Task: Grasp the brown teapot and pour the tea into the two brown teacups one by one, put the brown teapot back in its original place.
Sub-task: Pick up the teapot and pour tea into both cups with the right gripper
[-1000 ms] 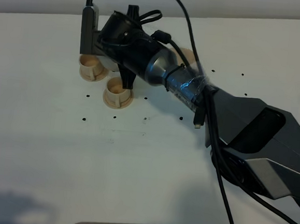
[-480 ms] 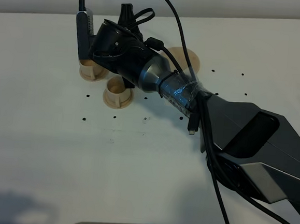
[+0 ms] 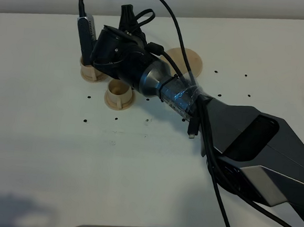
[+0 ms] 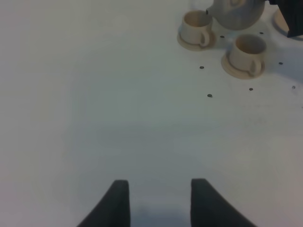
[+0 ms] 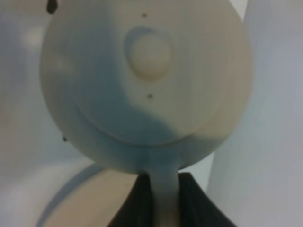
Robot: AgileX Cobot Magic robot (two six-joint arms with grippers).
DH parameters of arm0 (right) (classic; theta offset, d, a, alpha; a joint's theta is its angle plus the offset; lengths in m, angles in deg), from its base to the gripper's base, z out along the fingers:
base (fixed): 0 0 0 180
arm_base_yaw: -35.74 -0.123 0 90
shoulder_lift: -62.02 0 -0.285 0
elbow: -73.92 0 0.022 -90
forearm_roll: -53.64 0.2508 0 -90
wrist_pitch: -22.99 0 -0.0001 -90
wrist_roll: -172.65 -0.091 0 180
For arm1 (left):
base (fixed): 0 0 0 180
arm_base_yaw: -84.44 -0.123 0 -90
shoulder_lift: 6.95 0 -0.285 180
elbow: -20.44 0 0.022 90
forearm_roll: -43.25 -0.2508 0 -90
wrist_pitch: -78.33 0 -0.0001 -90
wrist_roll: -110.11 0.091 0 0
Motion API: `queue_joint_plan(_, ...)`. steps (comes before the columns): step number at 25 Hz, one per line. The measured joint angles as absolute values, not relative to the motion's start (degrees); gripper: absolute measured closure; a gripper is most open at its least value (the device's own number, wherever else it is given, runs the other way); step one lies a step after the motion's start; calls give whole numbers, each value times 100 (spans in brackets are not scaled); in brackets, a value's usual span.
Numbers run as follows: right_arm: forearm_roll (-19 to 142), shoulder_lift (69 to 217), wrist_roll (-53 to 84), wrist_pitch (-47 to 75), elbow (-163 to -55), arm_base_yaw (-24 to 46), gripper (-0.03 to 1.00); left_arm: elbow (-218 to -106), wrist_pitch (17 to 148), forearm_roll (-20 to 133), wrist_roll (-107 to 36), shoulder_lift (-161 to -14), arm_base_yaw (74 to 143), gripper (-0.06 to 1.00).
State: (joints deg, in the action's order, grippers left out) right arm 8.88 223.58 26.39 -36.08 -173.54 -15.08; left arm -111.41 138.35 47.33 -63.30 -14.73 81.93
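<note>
My right gripper (image 5: 164, 191) is shut on the loop handle of the brown teapot (image 5: 142, 80), whose knobbed lid faces the right wrist camera. In the left wrist view the teapot (image 4: 236, 12) hangs just behind the two brown teacups (image 4: 196, 28) (image 4: 248, 51). From above, the right arm's wrist (image 3: 122, 53) hides the teapot and covers part of the far teacup (image 3: 92, 73); the near teacup (image 3: 119, 95) is fully visible. The tea is hidden. My left gripper (image 4: 159, 201) is open over bare table, well short of the cups.
A flat round tan saucer (image 3: 186, 61) lies on the white table (image 3: 59, 148) to the right of the cups, partly under the right arm and its cables. Small dark dots mark the tabletop around the cups.
The right arm has carried the teapot toward the far left, over the far teacup. More of the round saucer is uncovered. The left gripper has not moved.
</note>
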Motion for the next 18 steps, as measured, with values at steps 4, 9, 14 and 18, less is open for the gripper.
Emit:
queue_joint_plan(4, 673, 22358, 2659, -3578, -17354, -1579, 88, -11141, 13835, 4733, -6330, -1473, 8193, 61)
queue_joint_plan(9, 600, 22358, 2785, -3536, -17354, -1593, 88, -11141, 13835, 4733, -6330, -1473, 8193, 61)
queue_joint_plan(14, 508, 22358, 2962, -3524, -17354, -1593, 88, -11141, 13835, 4733, -6330, -1473, 8193, 61)
queue_joint_plan(18, 369, 22358, 2980, -3455, -17354, -1593, 88, -11141, 13835, 4733, -6330, -1473, 8193, 61)
